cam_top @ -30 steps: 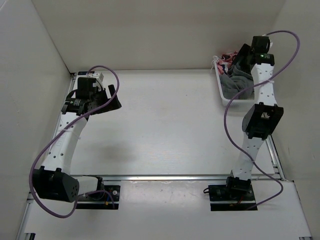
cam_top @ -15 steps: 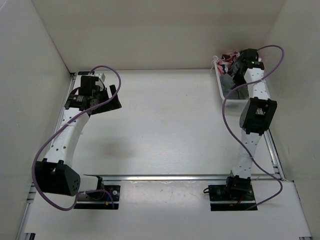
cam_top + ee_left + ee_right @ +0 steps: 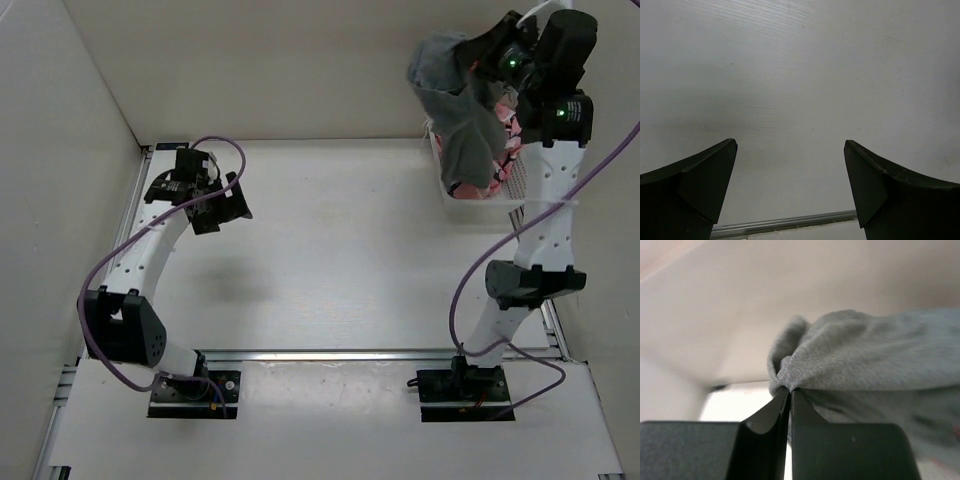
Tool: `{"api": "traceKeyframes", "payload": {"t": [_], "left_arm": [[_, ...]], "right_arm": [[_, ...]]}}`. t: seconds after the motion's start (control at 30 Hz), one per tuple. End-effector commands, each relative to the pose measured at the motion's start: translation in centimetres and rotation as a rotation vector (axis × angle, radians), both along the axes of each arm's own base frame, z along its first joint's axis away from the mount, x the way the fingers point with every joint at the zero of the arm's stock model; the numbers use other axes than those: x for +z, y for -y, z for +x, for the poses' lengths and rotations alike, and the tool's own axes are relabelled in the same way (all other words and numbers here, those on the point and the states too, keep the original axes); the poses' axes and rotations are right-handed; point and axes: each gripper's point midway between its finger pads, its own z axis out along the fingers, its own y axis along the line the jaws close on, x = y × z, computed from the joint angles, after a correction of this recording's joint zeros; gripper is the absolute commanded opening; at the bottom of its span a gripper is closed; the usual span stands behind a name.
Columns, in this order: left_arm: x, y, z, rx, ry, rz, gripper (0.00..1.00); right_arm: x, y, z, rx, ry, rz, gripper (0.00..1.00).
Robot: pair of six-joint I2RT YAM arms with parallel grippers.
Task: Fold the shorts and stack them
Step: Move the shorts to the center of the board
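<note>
Shorts (image 3: 458,112), grey, aloft in the clenched right gripper (image 3: 790,390) over the bin (image 3: 470,208); left gripper (image 3: 790,144) released, wide apart

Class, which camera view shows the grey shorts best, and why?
The top view: the shorts hang almost whole there. The right wrist view shows only a bunch pinched between its fingers; the left wrist shows none.

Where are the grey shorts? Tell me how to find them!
Look at the white bin in the far right corner of the table. Just above it, the right hand pinches the grey shorts, which dangle in the air. They are plain grey, while the garment lying in the bin is pink and patterned.
</note>
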Motion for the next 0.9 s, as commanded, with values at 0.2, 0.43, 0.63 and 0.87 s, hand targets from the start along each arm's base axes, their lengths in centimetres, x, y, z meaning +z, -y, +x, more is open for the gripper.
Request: {"api": "traceKeyframes", "payload": {"t": [0.2,0.43,0.63,0.87], "left_arm": [[6.0,-3.3,0.8,0.172,0.127,-0.004,1.0],[6.9,-3.0,0.3,0.17,0.151,-0.027,1.0],[2.8,-0.3,-1.9,0.086,0.05,0.003,0.95],[-6.5,3.2,-8.2,0.056,-0.215,-0.073,0.92]], "right_arm": [[-7.8,-15.5,-12.1,0.427,-0.134,-0.098,0.0],[-25.5,-22.5,-21.1,0.607,-0.519,-0.218,0.78],[-28.8,-15.5,-19.7,0.328,-0.623,-0.143,0.56],[-33.2,-12.4,-17.4,0.25,-0.751,-0.205,0.57]]}}
